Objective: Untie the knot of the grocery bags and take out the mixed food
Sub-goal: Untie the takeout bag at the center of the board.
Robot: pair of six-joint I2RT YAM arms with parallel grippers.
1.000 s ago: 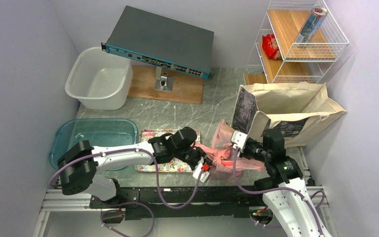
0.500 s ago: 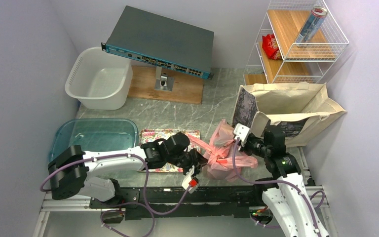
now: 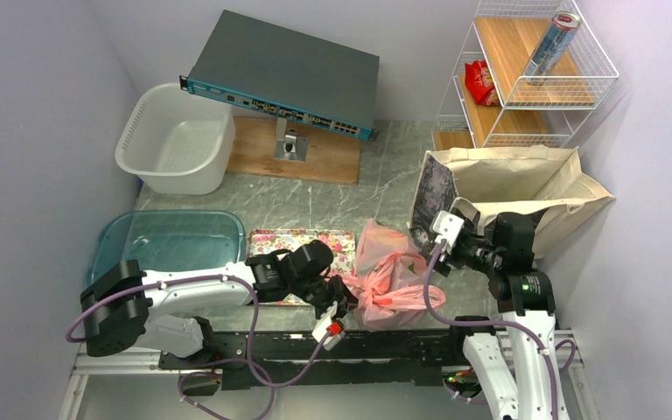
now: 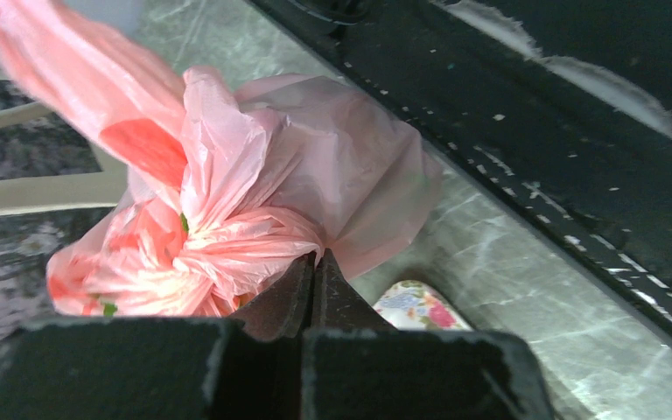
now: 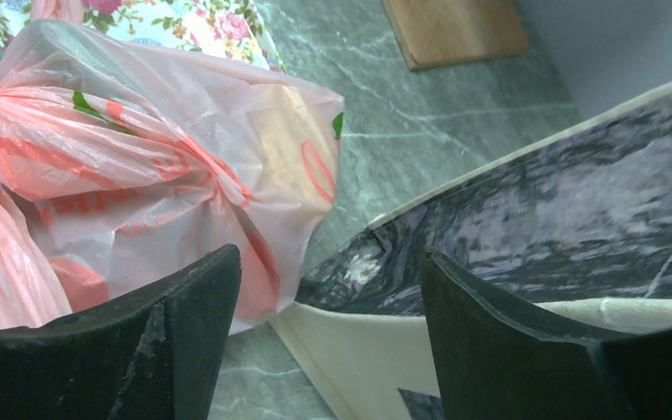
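My left fingers point(image 4: 302, 293) are clenched at the left side of the pink bag point(image 3: 391, 267), and their tips touch the knot point(image 4: 219, 254), a bunched lump of plastic. I think I hold there so that the bag does not slide on the counter point(image 3: 332, 197) and the knot stands where it can be reached. Whether a thin fold is pinched between the tips I cannot tell, because the plastic covers this place.

My right fingers point(image 5: 210, 297) are released. They stand wide apart with nothing between them, just right of the pink bag and not touching it. In my judgement they are spread like this to take a new hold on the knot.

The knot looks not yet undone, so the mixed food should be inside the pink bag. Through the film I see only small green spots point(image 5: 80, 101) and a pale yellowish shape, and I cannot say which food it is.

Left of the pink bag a flowered tray point(image 3: 271, 241) lies partly under my left arm point(image 3: 201, 284), perhaps ready for the food. Behind the pink bag and to its right stands the canvas tote point(image 3: 512, 179). Its inside is partly hidden in every view.
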